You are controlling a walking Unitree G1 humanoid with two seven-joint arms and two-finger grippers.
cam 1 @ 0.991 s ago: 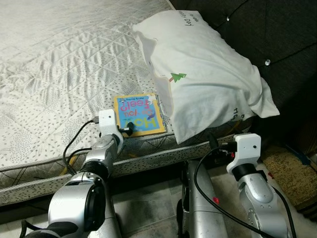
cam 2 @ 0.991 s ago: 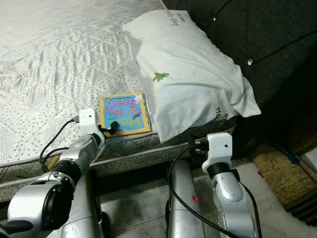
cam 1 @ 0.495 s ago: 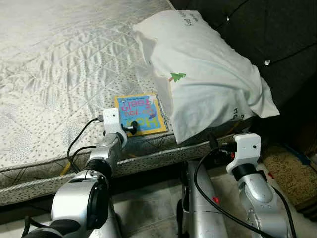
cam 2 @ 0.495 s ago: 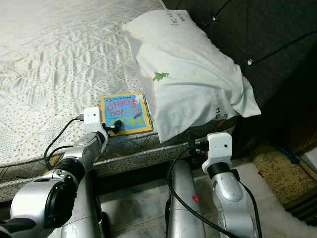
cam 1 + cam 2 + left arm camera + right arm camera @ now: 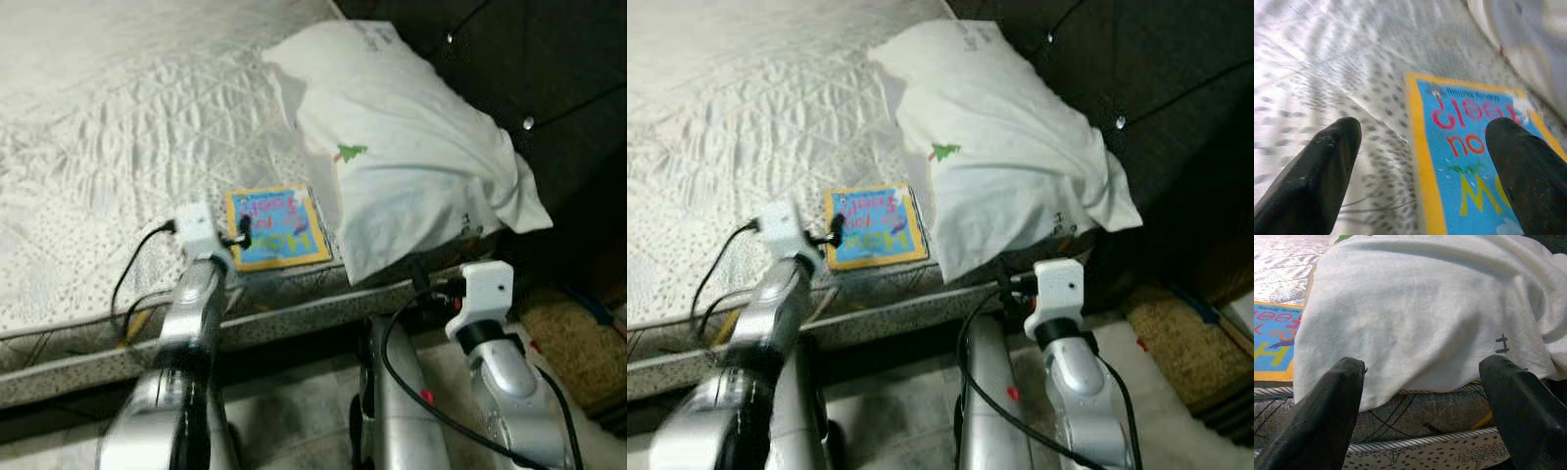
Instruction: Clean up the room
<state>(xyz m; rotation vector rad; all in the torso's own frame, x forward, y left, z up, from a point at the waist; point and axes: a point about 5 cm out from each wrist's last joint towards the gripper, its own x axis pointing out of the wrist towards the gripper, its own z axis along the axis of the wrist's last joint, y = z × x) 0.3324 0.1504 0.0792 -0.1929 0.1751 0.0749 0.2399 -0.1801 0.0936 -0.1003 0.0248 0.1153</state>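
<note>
- A book (image 5: pixel 279 226) with a blue cover and yellow border lies flat on the bed (image 5: pixel 108 147), close to the near edge of the mattress and just beside the pillow (image 5: pixel 402 147).
- The cover carries pink and yellow lettering, upside down as seen from the head camera.
- The left end effector (image 5: pixel 1422 161) is over the book's left edge, its two black fingers (image 5: pixel 1317 181) spread wide apart and released, one above the quilted bedding and the other above the blue cover; whether the tips touch anything cannot be told.
- The white pillow, printed with a small green tree, overhangs the mattress edge at its near corner and rests against the dark padded headboard (image 5: pixel 549 88).
- The right end effector (image 5: pixel 1422 411) is in front of the bed's side, pointed at the pillow's overhanging corner; its fingers are spread and hold nothing.
- A brown mat (image 5: pixel 573 338) lies on the floor to the right.
</note>
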